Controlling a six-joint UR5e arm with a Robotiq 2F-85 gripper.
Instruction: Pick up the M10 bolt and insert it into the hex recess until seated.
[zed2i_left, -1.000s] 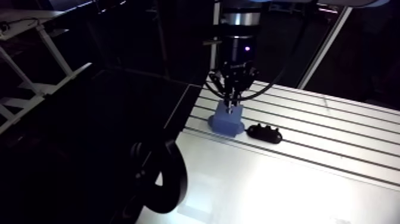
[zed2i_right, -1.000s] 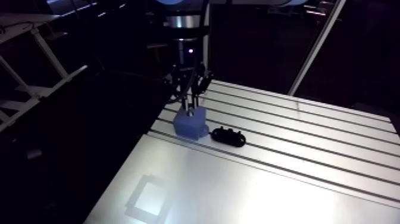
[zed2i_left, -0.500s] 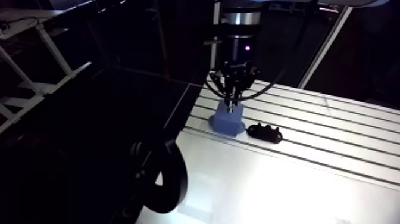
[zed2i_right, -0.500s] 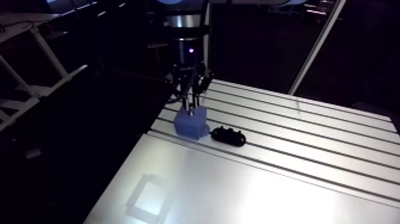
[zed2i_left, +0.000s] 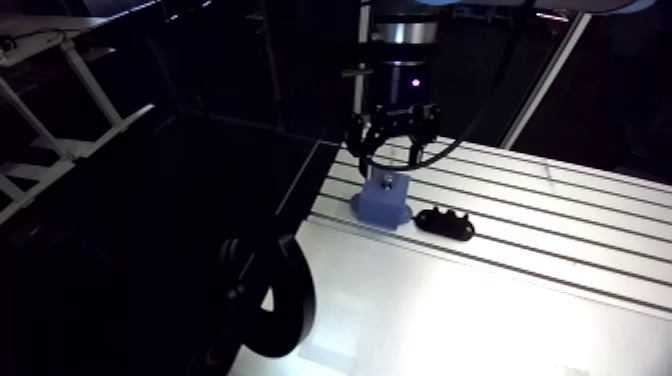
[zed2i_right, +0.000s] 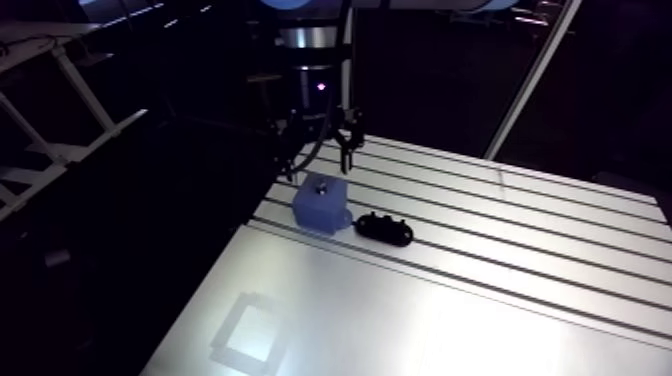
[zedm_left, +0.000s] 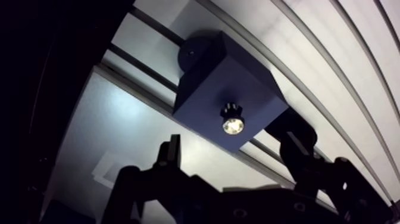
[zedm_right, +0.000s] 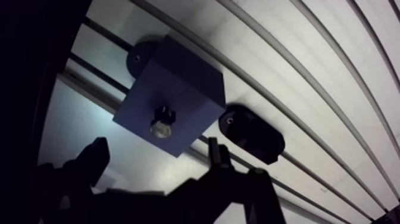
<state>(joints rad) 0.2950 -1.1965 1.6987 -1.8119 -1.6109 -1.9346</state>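
Blue block (zedm_left: 229, 89) held the bolt (zedm_left: 233, 122) upright in its top recess, right under the gripper (zedm_left: 232, 146), whose fingers (zedm_left: 171, 149) stood spread and empty, so insertion looked done, full seating unconfirmed; black oval piece (zedm_right: 253, 134) beside the block.

Dim surroundings, bright glare across table (zed2i_left: 500, 320), bolt (zedm_left: 233, 124) glinting, claw (zedm_left: 231, 142) in silhouette

Bolt (zedm_left: 233, 123) in block (zedm_left: 217, 74) on table (zedm_left: 333, 77); bracket (zedm_right: 253, 136) just beside block.
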